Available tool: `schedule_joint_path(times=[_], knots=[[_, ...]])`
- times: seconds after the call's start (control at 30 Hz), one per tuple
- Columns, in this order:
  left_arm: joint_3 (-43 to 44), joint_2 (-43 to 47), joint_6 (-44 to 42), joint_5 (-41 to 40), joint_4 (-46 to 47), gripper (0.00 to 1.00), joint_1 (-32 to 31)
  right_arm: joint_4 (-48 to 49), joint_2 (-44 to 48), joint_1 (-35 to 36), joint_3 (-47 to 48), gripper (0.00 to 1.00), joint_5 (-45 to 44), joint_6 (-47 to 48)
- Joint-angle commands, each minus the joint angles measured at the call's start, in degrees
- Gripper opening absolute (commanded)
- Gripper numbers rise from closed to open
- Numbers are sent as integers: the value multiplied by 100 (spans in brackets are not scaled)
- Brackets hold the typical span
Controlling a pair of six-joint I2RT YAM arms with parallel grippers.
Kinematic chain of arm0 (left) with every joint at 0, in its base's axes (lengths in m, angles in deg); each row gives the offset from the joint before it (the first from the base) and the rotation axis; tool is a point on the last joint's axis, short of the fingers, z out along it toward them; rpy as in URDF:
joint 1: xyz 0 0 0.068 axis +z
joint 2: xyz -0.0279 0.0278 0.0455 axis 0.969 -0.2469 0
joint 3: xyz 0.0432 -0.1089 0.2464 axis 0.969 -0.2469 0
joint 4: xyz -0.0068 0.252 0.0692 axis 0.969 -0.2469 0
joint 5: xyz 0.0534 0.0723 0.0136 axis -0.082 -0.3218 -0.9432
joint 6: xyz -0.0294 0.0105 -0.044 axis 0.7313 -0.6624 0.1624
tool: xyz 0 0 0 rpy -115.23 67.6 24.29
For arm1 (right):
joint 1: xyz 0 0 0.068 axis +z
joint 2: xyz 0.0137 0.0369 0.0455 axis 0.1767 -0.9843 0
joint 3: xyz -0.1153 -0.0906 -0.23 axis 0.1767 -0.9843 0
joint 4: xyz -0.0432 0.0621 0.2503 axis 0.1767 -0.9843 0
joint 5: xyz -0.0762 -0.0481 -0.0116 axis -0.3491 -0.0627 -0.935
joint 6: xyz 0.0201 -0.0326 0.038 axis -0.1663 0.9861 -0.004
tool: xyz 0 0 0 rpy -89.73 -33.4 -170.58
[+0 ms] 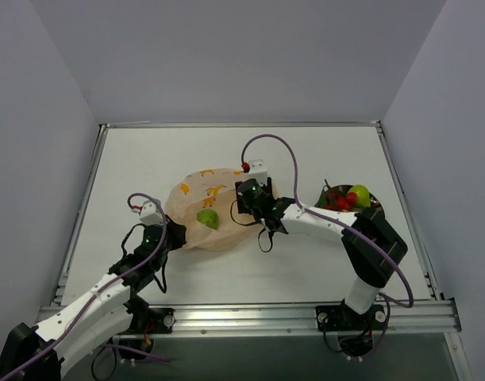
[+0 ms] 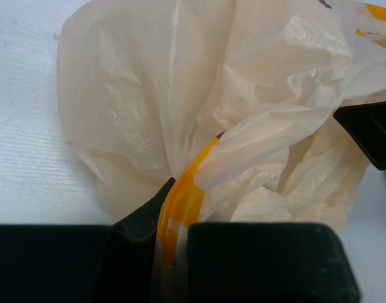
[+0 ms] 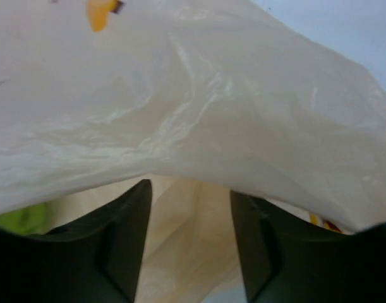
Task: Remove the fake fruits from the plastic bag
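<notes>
The peach-orange plastic bag (image 1: 196, 198) lies crumpled mid-table, its mouth facing right. A green fake fruit (image 1: 208, 218) shows inside it, and in the right wrist view it peeks out at the far left (image 3: 19, 218). My left gripper (image 1: 174, 235) is shut on the plastic bag's near-left edge, pinching an orange-printed fold (image 2: 180, 208) between its jaws (image 2: 174, 252). My right gripper (image 1: 242, 203) is at the bag's mouth, open, with its fingers under the upper film (image 3: 199, 107) and nothing held between them (image 3: 189, 208).
A dark plate (image 1: 375, 196) at the right holds red fruits (image 1: 341, 202) and a yellow-green one (image 1: 359, 194), just behind the right arm's elbow. White walls close in the table on three sides. A metal rail runs along the near edge (image 1: 250, 317).
</notes>
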Motion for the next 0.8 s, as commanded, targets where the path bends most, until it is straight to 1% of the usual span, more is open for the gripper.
schedule_joint_path(times=[0.0, 0.03, 0.07, 0.1, 0.23, 0.37, 0.47, 0.53, 0.6, 0.67, 0.77], knots=[[14, 335, 236, -241, -523, 2, -47, -305, 643, 267, 533, 55, -67, 398], [-12, 415, 262, -285, -595, 2, -47, -367, 678, 329, 622, 62, -23, 460], [-56, 485, 315, -346, -613, 2, -47, -446, 731, 477, 692, 63, -5, 504], [-82, 590, 341, -364, -874, 2, -38, -464, 731, 548, 797, 63, 65, 557], [-179, 609, 482, -329, -1017, 2, -47, -394, 600, 847, 913, 62, 179, 496], [-293, 451, 561, -163, -877, 2, -47, 79, 135, 1006, 904, 61, 302, 320], [-329, 354, 518, -110, -719, 2, -38, 474, -190, 1024, 930, 63, 522, 302], [-346, 354, 491, -83, -455, 2, -47, 520, -375, 1024, 1070, 67, 723, 355], [-364, 311, 447, -13, -254, 2, -38, 616, -595, 1024, 1229, 77, 847, 434], [-329, 223, 395, 49, -156, 2, -46, 669, -780, 989, 1343, 82, 1153, 470], [-276, 196, 386, 22, -217, 2, -38, 827, -921, 997, 1344, 87, 1540, 496]])
